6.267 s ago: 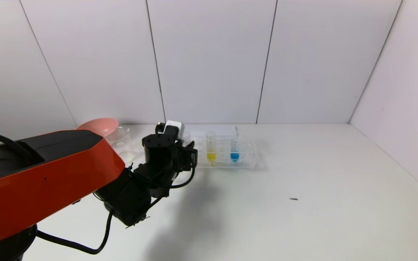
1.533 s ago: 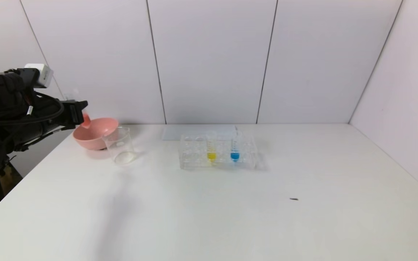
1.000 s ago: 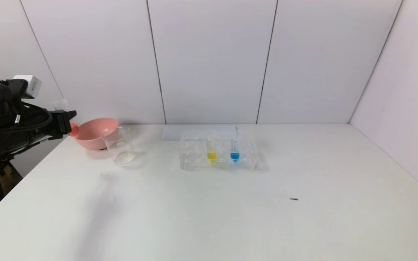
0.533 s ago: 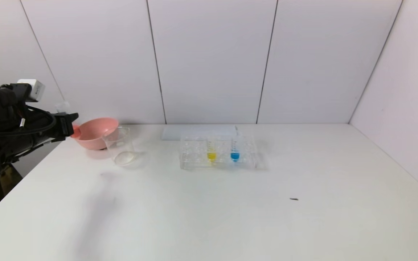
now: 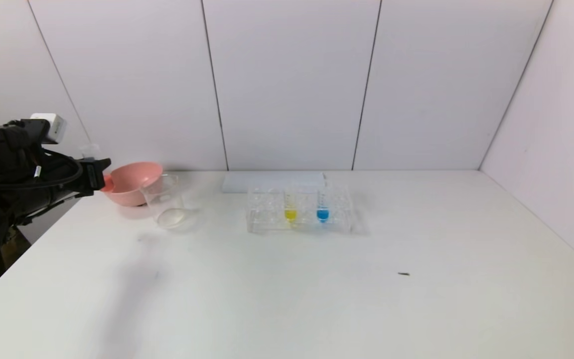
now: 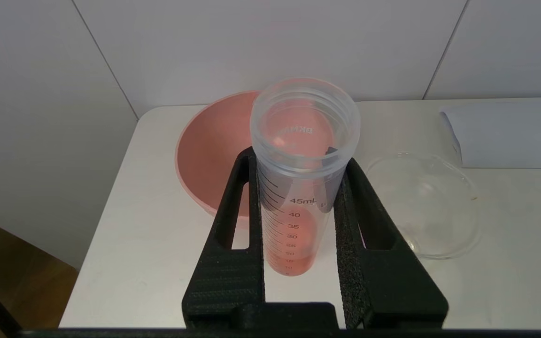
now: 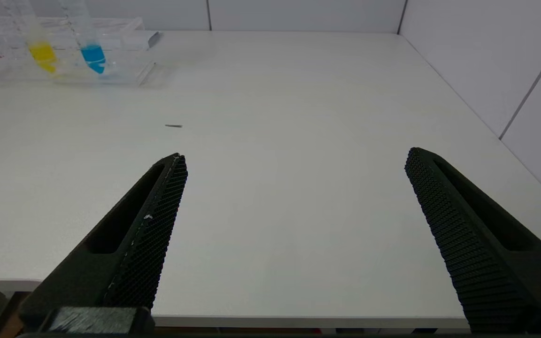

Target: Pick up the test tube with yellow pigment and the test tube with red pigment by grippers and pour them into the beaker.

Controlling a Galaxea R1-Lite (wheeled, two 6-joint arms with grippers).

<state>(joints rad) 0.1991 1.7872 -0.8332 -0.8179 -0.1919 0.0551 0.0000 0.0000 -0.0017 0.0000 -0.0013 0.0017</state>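
My left gripper (image 5: pixel 98 175) (image 6: pixel 298 164) is shut on the test tube with red pigment (image 6: pixel 298 188), held tilted off the table's left side, beside the pink bowl; its red tip shows in the head view (image 5: pixel 106 185). The clear beaker (image 5: pixel 164 200) (image 6: pixel 423 204) stands on the table to the right of the bowl, holding no coloured liquid. The test tube with yellow pigment (image 5: pixel 290 204) (image 7: pixel 39 47) stands in the clear rack (image 5: pixel 267 217). My right gripper (image 7: pixel 294 164) is open and empty over the table's near edge, out of the head view.
A pink bowl (image 5: pixel 130 183) (image 6: pixel 204 155) sits at the back left, touching distance from the beaker. A blue-liquid tube (image 5: pixel 322 205) (image 7: pixel 89 47) stands in the rack beside the yellow one. A white sheet (image 5: pixel 267 180) lies behind the rack. A small dark speck (image 5: pixel 403 273) lies mid-right.
The left arm lifted the red tube out of the rack and swung to the far left; over the last second it dipped, then drifted slightly right toward the bowl.
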